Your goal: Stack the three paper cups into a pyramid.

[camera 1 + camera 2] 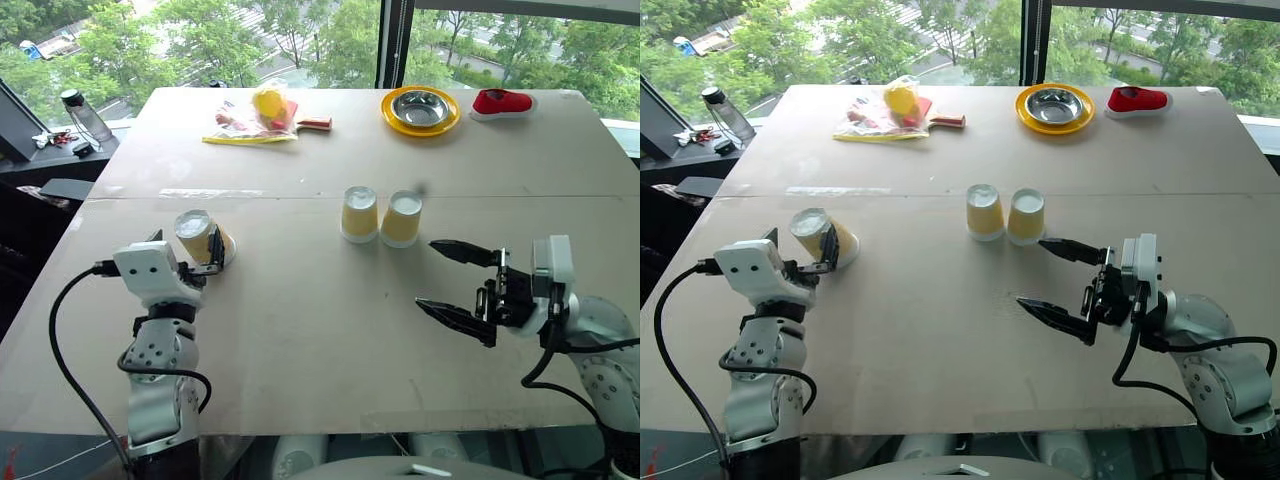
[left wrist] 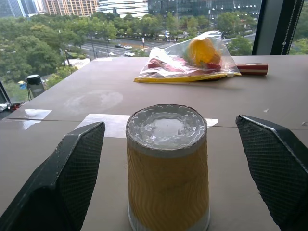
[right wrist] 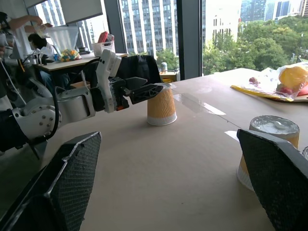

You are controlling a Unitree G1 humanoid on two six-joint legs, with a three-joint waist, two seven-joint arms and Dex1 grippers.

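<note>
Beyond the big windows stand green trees, and before them a wide tan table [image 1: 300,330]. From the head camera, two upturned paper cups [image 1: 360,214] [image 1: 402,219] stand touching at centre frame, while the third cup [image 1: 200,236] sits at left between the spread fingers of the left gripper [image 1: 190,262] — not clamped. At lower right the right gripper [image 1: 455,280] hangs with jaws wide apart, empty, near the pair. At upper right a yellow plate [image 1: 392,118] holds a steel bowl [image 1: 421,108]. Left wrist view: the cup stands upside down, centred between both fingers [image 2: 62,178], gaps on each side. Right wrist view: its fingers [image 3: 57,187] are parted — one cup of the pair beside the far finger.
</note>
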